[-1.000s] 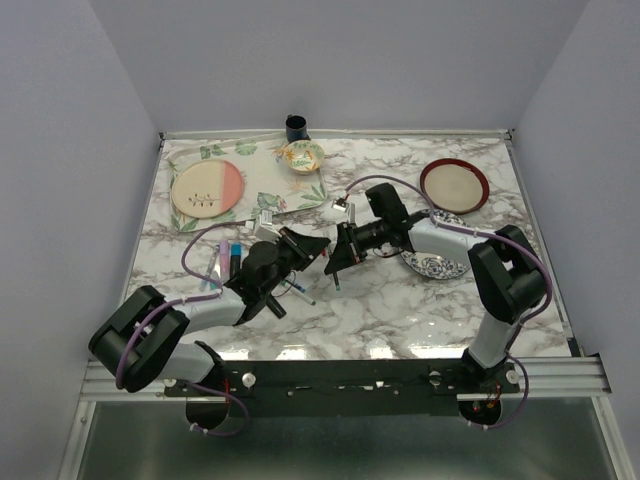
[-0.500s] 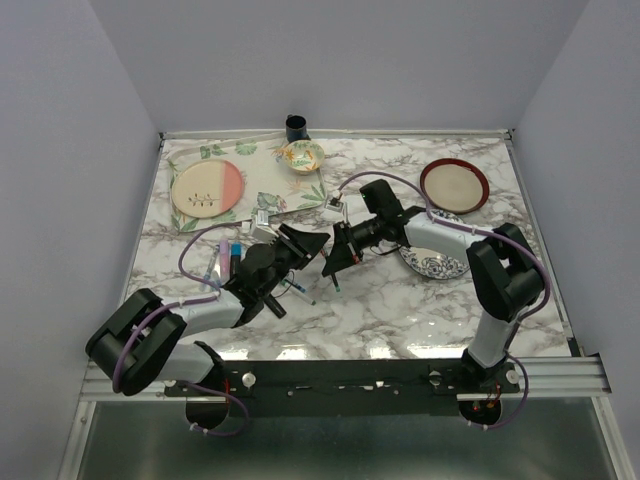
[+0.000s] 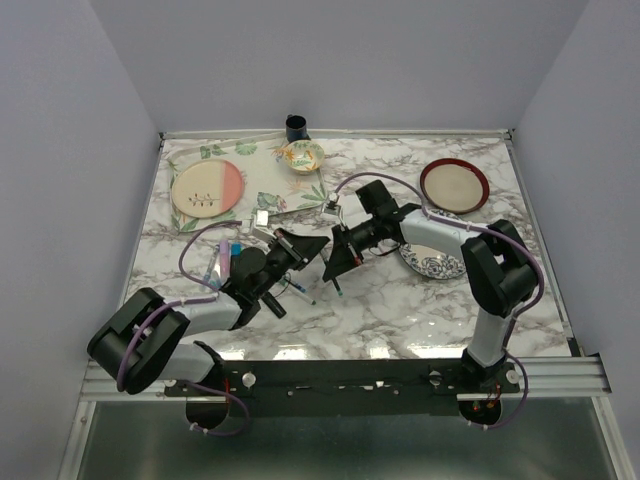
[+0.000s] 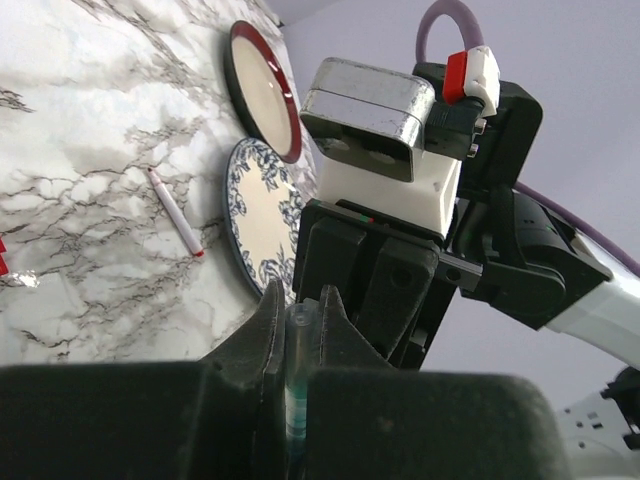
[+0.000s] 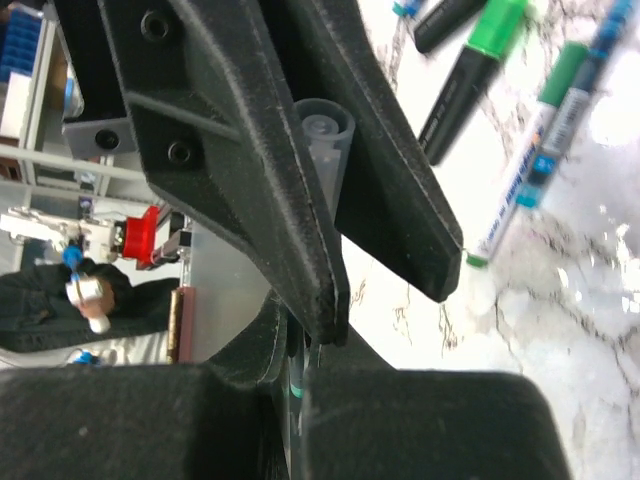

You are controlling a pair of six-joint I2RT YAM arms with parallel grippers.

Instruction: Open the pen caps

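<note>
Our left gripper [image 3: 303, 247] and right gripper [image 3: 333, 264] both clench one thin translucent teal-banded pen [image 5: 325, 135] above the middle of the white marble table [image 3: 400, 300]. We cannot make out its cap. A green plastic pen cap sits on one black marker [image 5: 450, 100] lying at the near left.

The top camera looks down from above and behind on the whole table [image 3: 420, 300]. The wrist cameras sit very near the left gripper [image 3: 318, 243] and right gripper [image 3: 338, 262], face each other, and share one pen [image 4: 297, 380].
</note>
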